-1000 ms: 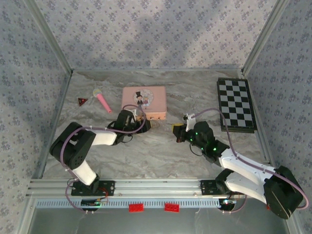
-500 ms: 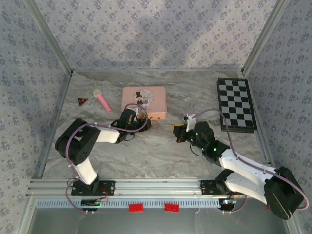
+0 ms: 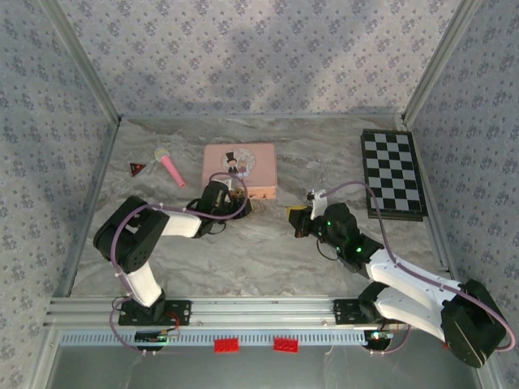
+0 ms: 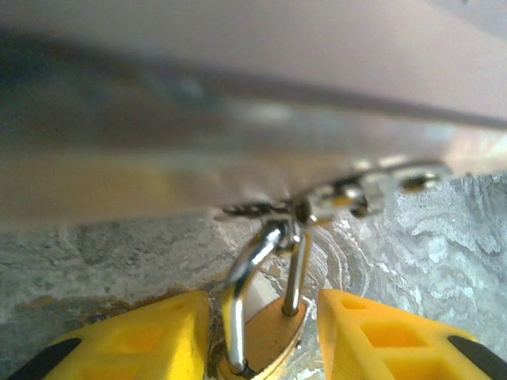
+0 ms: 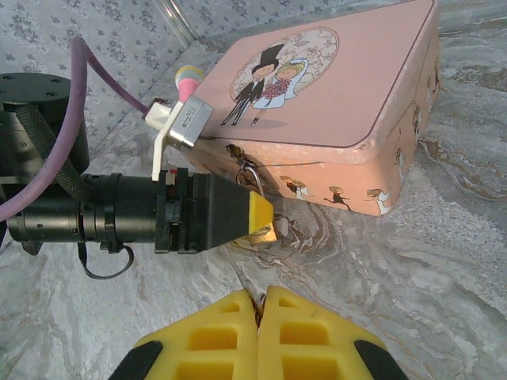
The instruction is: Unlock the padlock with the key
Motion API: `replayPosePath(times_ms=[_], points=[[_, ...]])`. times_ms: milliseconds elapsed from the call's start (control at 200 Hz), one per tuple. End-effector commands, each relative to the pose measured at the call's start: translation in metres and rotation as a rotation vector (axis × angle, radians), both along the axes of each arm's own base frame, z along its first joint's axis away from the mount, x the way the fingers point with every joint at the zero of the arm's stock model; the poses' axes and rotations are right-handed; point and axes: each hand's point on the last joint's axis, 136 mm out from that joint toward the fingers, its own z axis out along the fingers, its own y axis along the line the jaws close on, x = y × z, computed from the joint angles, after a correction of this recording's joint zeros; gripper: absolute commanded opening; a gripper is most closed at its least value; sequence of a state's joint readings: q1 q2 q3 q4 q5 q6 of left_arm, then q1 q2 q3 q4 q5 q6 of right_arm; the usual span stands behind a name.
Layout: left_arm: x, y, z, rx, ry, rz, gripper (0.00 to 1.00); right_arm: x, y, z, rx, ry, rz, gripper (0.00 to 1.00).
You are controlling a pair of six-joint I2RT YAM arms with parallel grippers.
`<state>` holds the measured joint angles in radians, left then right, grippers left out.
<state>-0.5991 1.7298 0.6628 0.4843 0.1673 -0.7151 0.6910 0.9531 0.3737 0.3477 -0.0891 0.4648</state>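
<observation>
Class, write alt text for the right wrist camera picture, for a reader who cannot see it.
The left gripper extends in from the left, its yellow fingers at a small brass padlock hanging on the front of a pink tin. The right gripper, fingers pressed together, points at it from the bottom edge.

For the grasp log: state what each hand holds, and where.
Left hand brackets the padlock at its brass body; contact cannot be told. Right hand shut, contents hidden.
</observation>
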Motion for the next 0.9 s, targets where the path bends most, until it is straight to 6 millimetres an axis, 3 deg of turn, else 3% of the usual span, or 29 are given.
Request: replayPosePath(times_ms=[0,490,894], points=[[-0.01,0.001,-0.011,0.015,0.037,-0.008,0.39,0.003,-0.004,0.004,0.01,-0.005,-0.024,0.0],[-0.011,-0.001,-0.007,0.008,0.031,-0.017,0.3,0.004,-0.003,0.005,0.009,-0.003,-0.019,0.0],[-0.011,0.002,0.002,0.001,0.02,-0.006,0.2,0.002,-0.004,-0.005,0.033,0.051,-0.038,0.0]])
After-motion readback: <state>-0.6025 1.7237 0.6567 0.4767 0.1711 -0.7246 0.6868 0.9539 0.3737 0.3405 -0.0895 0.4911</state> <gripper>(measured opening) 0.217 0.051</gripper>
